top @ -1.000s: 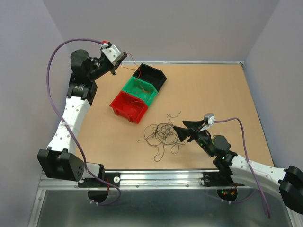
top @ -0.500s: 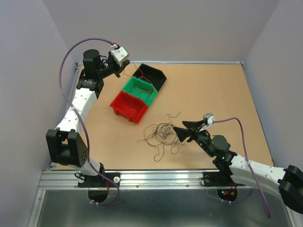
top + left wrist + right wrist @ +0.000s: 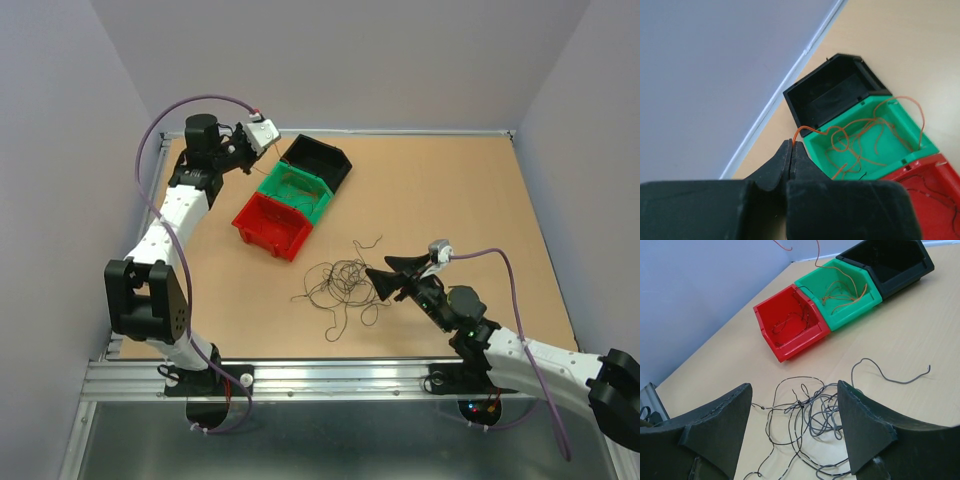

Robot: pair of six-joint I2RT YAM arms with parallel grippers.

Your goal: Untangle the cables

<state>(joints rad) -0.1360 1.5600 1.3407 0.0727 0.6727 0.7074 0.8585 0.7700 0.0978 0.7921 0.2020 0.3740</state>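
Seen from above, a tan, matte worktop (image 3: pixel 450 200) carries 3 small hard-plastic bins in a slanted row, each touching the next: a black bin (image 3: pixel 340 175), a green bin (image 3: pixel 322 205) and a red bin (image 3: pixel 262 238). Near them, towards the arms, a loose tangle of cables (image 3: pixel 340 285) lies flat, hair-thin dark loops with curly ends straying outwards. The left gripper (image 3: pixel 248 148) is raised beside the black bin at the far left, while the right gripper (image 3: pixel 373 283) hovers well above the worktop, just beside the tangle. From the left wrist, the jaws are pressed together on the tip of an orange wire (image 3: pixel 850 140), which arcs springily down into the green bin and coils there with other orange strands; the black bin looks bare inside, smooth and glossy. From the right wrist, 2 broad, wedge-shaped black jaws stand wide apart with nothing between them, framing the dark tangle on the worktop. 1 grey strand curls free to its right. The red bin holds a few thin dark and reddish loops. As a judgement, the sorting is partway — some wires already lie in the red and green bins, the orange one is not yet let go, and the whole dark clump is left to pull apart.
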